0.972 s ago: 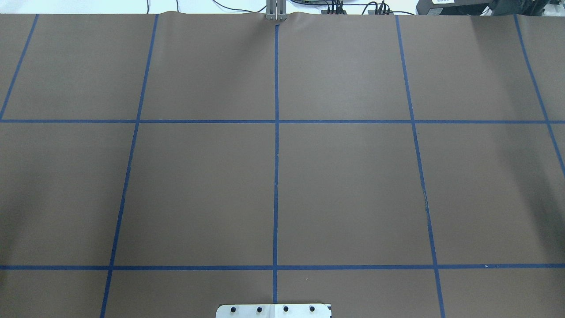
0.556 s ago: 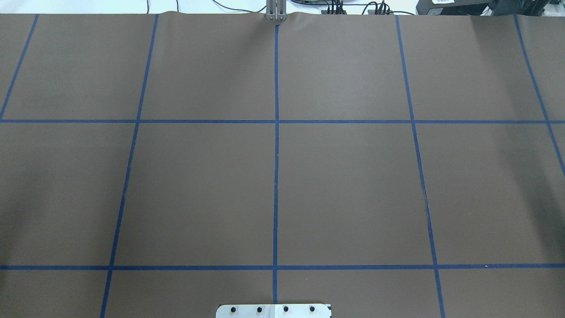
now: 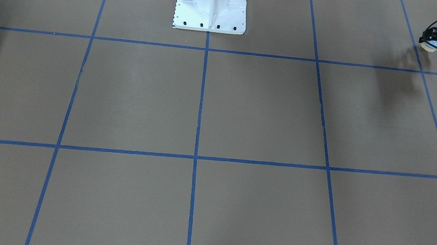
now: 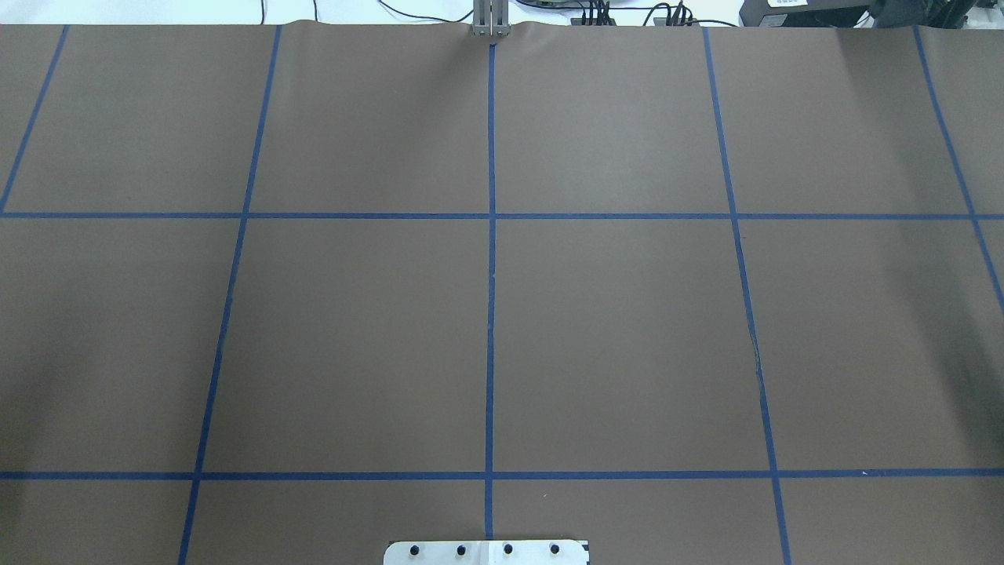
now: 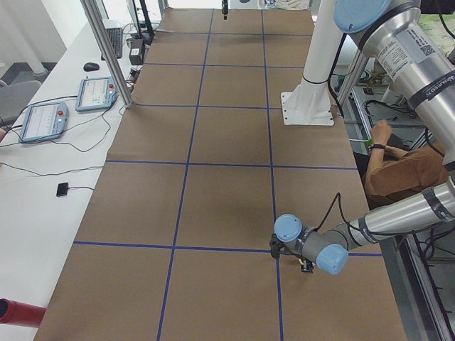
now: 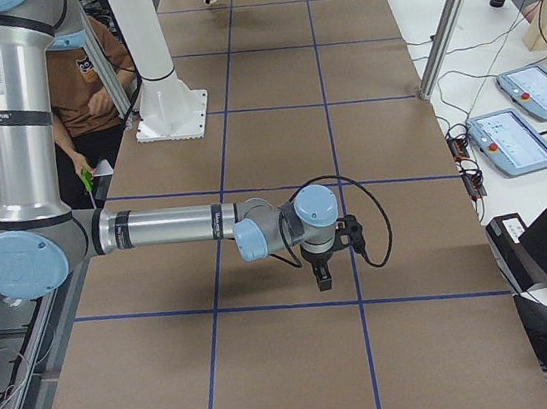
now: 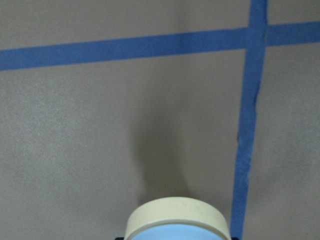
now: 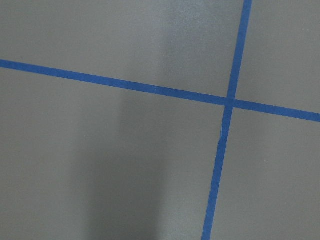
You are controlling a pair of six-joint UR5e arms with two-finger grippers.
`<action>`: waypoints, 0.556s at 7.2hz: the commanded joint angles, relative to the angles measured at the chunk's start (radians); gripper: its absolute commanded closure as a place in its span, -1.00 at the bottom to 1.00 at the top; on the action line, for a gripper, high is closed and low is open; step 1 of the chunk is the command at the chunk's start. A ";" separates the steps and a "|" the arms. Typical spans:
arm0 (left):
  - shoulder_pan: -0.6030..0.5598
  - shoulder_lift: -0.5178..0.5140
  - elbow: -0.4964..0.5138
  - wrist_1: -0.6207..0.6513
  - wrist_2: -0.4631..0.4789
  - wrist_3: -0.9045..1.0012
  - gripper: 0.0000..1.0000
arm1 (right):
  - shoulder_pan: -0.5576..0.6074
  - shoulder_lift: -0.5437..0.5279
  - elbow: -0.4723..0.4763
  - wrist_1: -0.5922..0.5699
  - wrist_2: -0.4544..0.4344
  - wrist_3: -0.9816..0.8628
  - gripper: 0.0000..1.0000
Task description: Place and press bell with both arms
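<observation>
The bell [image 3: 427,46] is held in my left gripper [image 3: 434,42] above the table near the front-facing view's top right corner, close to a tape crossing. In the left wrist view its cream base [image 7: 177,218] fills the bottom edge, with brown paper and blue tape below it. The left arm [image 5: 398,217] reaches low over the table. My right gripper [image 6: 322,279] points down well above the table by a tape line. It shows only in the exterior left and right views, so I cannot tell whether it is open or shut. Neither arm shows in the overhead view.
The white pedestal base [image 3: 211,4] stands at the table's robot side, its plate [image 4: 486,552] at the overhead view's bottom. An operator in a brown shirt [image 5: 398,174] sits behind the robot. Teach pendants [image 5: 96,92] lie on the side bench beside a metal post [image 5: 114,64].
</observation>
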 commanded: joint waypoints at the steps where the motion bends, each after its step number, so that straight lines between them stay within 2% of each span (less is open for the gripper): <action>1: 0.043 -0.039 -0.106 0.059 -0.050 -0.149 0.38 | 0.000 0.000 0.001 0.000 0.000 0.001 -1.00; 2: 0.045 -0.106 -0.152 0.144 -0.075 -0.187 0.38 | 0.000 0.001 0.003 0.000 0.000 0.000 -1.00; 4: 0.040 -0.336 -0.235 0.462 -0.077 -0.189 0.38 | 0.000 0.000 0.009 0.000 0.001 -0.002 -1.00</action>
